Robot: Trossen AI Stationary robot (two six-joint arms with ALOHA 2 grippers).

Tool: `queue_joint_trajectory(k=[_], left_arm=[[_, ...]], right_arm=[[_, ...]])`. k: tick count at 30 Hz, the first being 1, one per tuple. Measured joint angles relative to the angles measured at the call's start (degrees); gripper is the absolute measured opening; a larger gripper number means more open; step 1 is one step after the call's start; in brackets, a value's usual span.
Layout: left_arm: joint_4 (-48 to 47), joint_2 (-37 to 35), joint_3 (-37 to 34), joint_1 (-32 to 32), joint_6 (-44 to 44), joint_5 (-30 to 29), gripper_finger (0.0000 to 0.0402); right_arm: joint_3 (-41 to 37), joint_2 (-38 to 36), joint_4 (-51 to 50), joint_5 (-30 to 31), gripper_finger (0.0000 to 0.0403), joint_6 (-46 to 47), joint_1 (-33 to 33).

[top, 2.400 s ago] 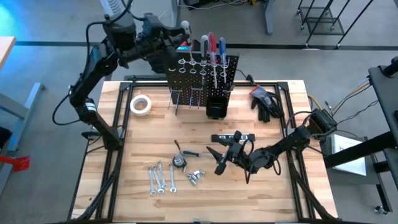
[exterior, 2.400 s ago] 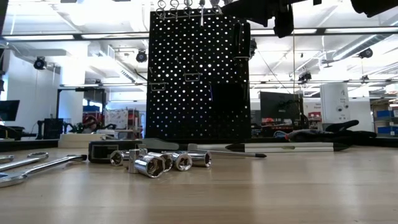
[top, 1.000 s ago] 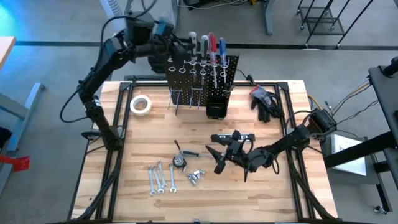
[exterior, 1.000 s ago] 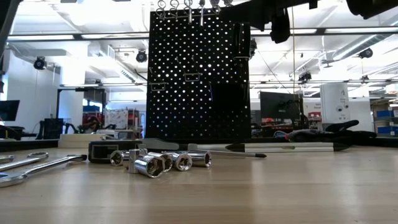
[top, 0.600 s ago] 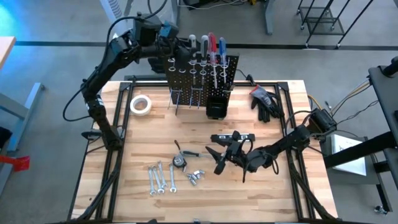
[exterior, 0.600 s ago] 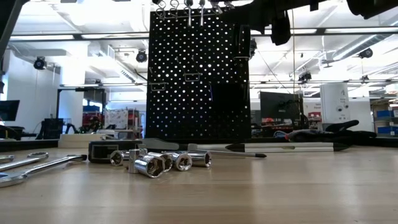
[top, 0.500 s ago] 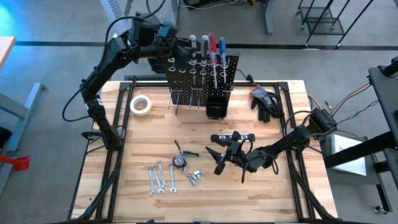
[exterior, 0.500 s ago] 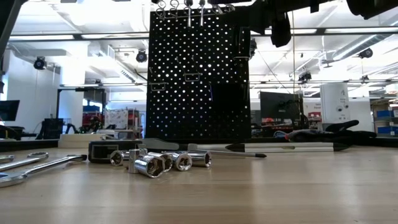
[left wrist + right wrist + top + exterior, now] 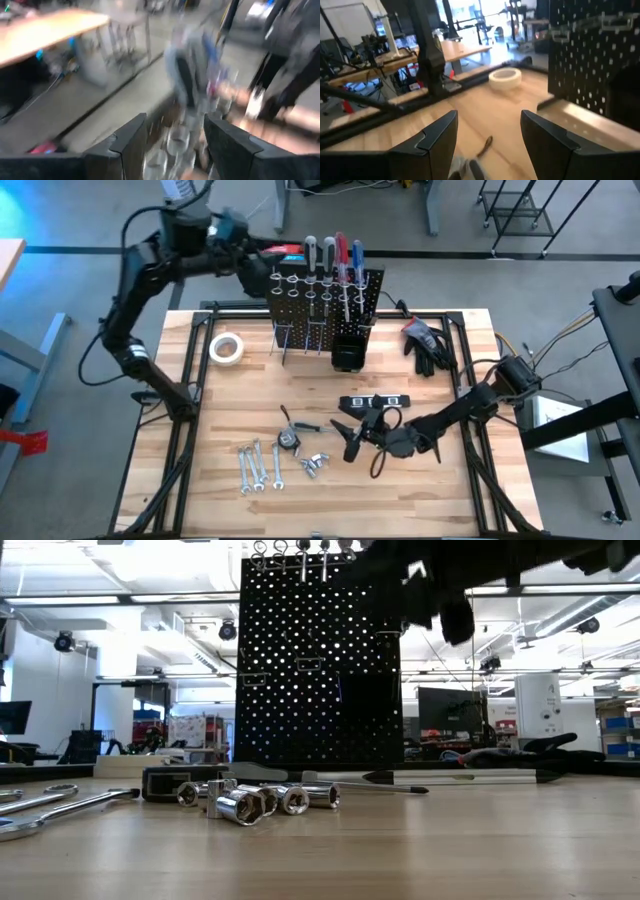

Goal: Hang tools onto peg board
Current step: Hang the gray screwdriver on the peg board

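Note:
The black peg board (image 9: 325, 305) stands upright at the table's far side. Several screwdrivers with grey (image 9: 309, 246), red (image 9: 341, 248) and blue (image 9: 357, 252) handles hang in its top rings. My left gripper (image 9: 260, 254) is open and empty, high up off the board's left end; its wrist view (image 9: 175, 145) is blurred. My right gripper (image 9: 346, 438) is open, low over the middle of the table; its fingers also show in the right wrist view (image 9: 487, 145). A small dark thing (image 9: 470, 169) lies low between them; whether they touch it I cannot tell. Wrenches (image 9: 258, 465), a tape measure (image 9: 289, 440) and sockets (image 9: 315, 465) lie on the table.
A white tape roll (image 9: 226, 347) lies far left and black gloves (image 9: 428, 345) far right. A black bin (image 9: 347, 352) hangs low on the board. A black rail (image 9: 375, 400) lies just beyond my right gripper. In the low view sockets (image 9: 260, 800) and a long screwdriver (image 9: 400, 783) lie before the board.
My left gripper has drawn back from the board's top rings toward the table's left, the arm swinging left with it. My right arm has dropped a little lower over the table and shifted slightly left. A grey-handled screwdriver that my left gripper held now hangs in the top rings; the tools on the table have stayed where they were.

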Motion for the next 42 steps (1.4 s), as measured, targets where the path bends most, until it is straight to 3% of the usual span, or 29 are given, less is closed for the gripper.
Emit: queue_joint_trajectory(k=[4,8,11,16,18,22,27,31,34,37,41,42], left_arm=[[-12.3,-2.2,-2.4,-6.1,0.9,-9.6,0.0183],[-14.2,-6.9,-12.1,-17.1,-2.5,-17.2,0.0171],[-9.8,-12.2,-22.5,-26.5,-7.2,-20.5,0.0162],[3.3,-22.2,-43.7,-42.5,-14.7,-32.1,0.0156],[9.2,-25.8,-52.4,-47.8,-18.6,-36.1,0.0155],[21.1,-31.3,-68.1,-55.6,-25.4,-38.9,0.0155],[32.8,-34.5,-80.9,-57.5,-27.3,-40.4,0.0155],[36.4,-35.6,-86.4,-57.4,-28.8,-41.1,0.0155],[38.8,-36.1,-89.4,-57.4,-29.2,-44.4,0.0155],[40.9,-36.0,-92.6,-57.4,-30.6,-48.0,0.0155],[45.2,-35.9,-96.4,-57.4,-31.1,-49.0,0.0155],[45.7,-35.9,-97.1,-57.4,-31.2,-49.2,0.0155]], right_arm=[[0.6,2.8,0.8,-2.7,0.0208,0.4,0.0],[1.8,7.3,0.9,-17.0,0.0208,0.6,-2.4],[4.1,11.3,1.2,-25.6,0.0208,3.4,-4.8],[9.8,17.0,-1.4,-27.0,0.0208,2.6,-6.9],[12.6,18.3,-6.8,-27.0,0.0208,2.1,-7.9],[19.1,20.3,-23.3,-26.8,0.0208,1.9,-10.3],[24.8,22.7,-33.4,-28.3,0.0208,-0.4,-12.4],[26.8,24.3,-38.4,-36.0,0.0208,-0.6,-14.1],[27.3,24.7,-41.2,-37.2,0.0199,1.5,-14.8],[27.2,24.6,-42.9,-37.3,0.0166,3.2,-15.1],[27.2,24.5,-44.0,-37.0,0.0073,3.8,-15.2],[27.3,24.5,-44.1,-37.0,0.0066,3.6,-15.2]])
